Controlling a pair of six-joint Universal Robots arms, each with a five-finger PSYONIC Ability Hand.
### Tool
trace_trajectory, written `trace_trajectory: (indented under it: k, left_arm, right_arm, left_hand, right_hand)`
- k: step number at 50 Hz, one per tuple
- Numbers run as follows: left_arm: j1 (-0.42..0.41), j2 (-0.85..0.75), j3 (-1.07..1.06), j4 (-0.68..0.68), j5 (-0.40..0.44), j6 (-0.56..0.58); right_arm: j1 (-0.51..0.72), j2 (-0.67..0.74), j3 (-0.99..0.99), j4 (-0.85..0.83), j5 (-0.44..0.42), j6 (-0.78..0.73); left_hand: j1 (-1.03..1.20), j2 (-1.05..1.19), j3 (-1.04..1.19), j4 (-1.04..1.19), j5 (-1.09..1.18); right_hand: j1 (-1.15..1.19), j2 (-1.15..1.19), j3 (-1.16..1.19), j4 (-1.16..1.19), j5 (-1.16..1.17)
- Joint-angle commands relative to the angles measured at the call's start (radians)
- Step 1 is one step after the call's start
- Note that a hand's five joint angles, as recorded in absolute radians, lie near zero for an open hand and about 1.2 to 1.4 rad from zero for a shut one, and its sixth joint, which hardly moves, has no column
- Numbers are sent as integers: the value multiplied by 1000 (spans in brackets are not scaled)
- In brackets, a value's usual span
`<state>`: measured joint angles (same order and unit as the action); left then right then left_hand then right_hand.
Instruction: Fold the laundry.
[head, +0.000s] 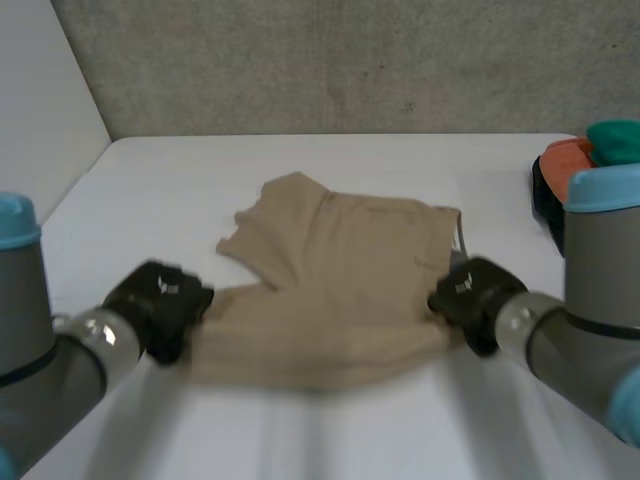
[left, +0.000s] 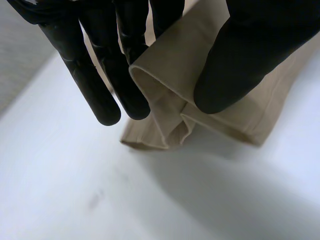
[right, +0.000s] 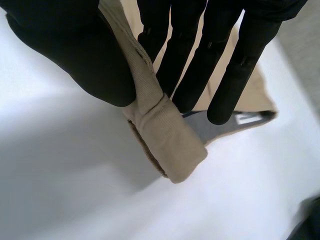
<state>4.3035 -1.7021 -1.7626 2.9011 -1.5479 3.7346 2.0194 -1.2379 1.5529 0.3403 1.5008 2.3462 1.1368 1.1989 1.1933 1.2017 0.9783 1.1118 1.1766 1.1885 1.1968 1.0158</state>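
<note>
A pair of beige shorts (head: 340, 290) lies spread on the white table (head: 300, 160), one leg folded up toward the back left. My left hand (head: 160, 305) pinches the near left edge of the shorts (left: 170, 95) between its thumb (left: 235, 65) and straight fingers (left: 100, 85), and the cloth hangs doubled below them. My right hand (head: 472, 295) pinches the right edge by the waistband (right: 165, 140) between thumb (right: 85, 55) and fingers (right: 235, 65). Both held edges sit slightly above the table.
A pile of black, orange and green cloth items (head: 600, 145) lies at the table's far right edge. A grey wall runs behind the table. Bare white tabletop lies in front of and to the left of the shorts.
</note>
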Motion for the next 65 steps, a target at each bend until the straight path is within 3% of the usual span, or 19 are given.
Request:
trace_trajectory:
  k: [1, 4, 11, 15, 20, 26, 31, 33, 34, 35, 37, 41, 48, 53, 59, 65]
  left_arm:
    - [-30, 110, -145, -187, 3, 276]
    - [-48, 142, -158, -195, 3, 333]
    - [-44, 119, -39, -132, 9, 314]
    - [-62, -17, 84, 45, 43, 243]
    - [-64, -276, 338, 262, 26, 143]
    - [-74, -543, 650, 299, -83, 129]
    - [-96, -741, 889, 320, -129, 145]
    - [-102, -778, 928, 337, -129, 145]
    - [-107, -790, 942, 348, -127, 148]
    - [-125, -803, 960, 374, -126, 146]
    - [-143, -803, 960, 414, -123, 149]
    - [-171, -792, 942, 484, -115, 145]
    - [-185, -630, 747, 515, -101, 145]
    - [-179, -603, 672, 507, 6, 143]
    - [-128, -649, 701, 520, 127, 145]
    - [-94, -849, 914, 520, 140, 143]
  right_arm:
    - [-5, -130, 179, 201, -2, -198]
    - [-2, -161, 203, 200, -10, -211]
    - [-21, -155, 139, 74, -14, -162]
    - [-22, -44, 34, -67, 1, -40]
    - [-11, 113, -109, -182, 56, 39]
    - [-8, 274, -273, -337, 162, 21]
    - [-11, 394, -382, -470, 174, 2]
    - [-11, 434, -418, -507, 185, -1]
    - [-13, 481, -462, -536, 196, -8]
    - [-11, 498, -479, -543, 203, -13]
    - [-10, 528, -502, -546, 208, -27]
    - [-8, 480, -484, -546, 207, 2]
    - [-27, 298, -341, -534, 196, 96]
    - [-74, 183, -240, -384, 104, 107]
    - [-105, 166, -160, -179, 59, 174]
    - [-122, 147, -44, -251, 35, 251]
  left_hand:
    - [259, 197, 203, 195, 243]
    - [259, 197, 203, 195, 243]
    - [259, 197, 203, 195, 243]
    - [259, 197, 203, 195, 243]
    - [259, 197, 203, 195, 243]
    - [259, 197, 203, 195, 243]
    - [259, 197, 203, 195, 243]
    - [-429, -491, -486, -494, -445]
    - [-828, -890, -885, -893, -844]
    - [-914, -976, -970, -979, -930]
    - [-962, -1024, -1019, -1027, -978]
    - [-962, -1024, -1019, -1027, -978]
    - [-962, -1024, -1019, -1027, -978]
    - [-962, -1024, -1019, -1027, -978]
    - [-944, -1006, -1000, -1009, -960]
    - [-929, -991, -986, -994, -945]
  right_hand:
    - [284, 220, 208, 199, 206]
    - [284, 220, 208, 199, 206]
    - [284, 220, 208, 199, 206]
    - [284, 220, 208, 199, 206]
    - [284, 220, 208, 199, 206]
    - [284, 220, 208, 199, 206]
    - [284, 220, 208, 199, 206]
    - [163, 99, 87, 78, 85]
    - [-654, -719, -731, -739, -733]
    - [-937, -1002, -1014, -1022, -1016]
    - [-937, -1002, -1014, -1022, -1016]
    - [-937, -1002, -1014, -1022, -1016]
    - [-937, -1002, -1014, -1022, -1016]
    - [-937, -1002, -1014, -1022, -1016]
    - [-937, -1002, -1014, -1022, -1016]
    - [-912, -977, -989, -997, -991]
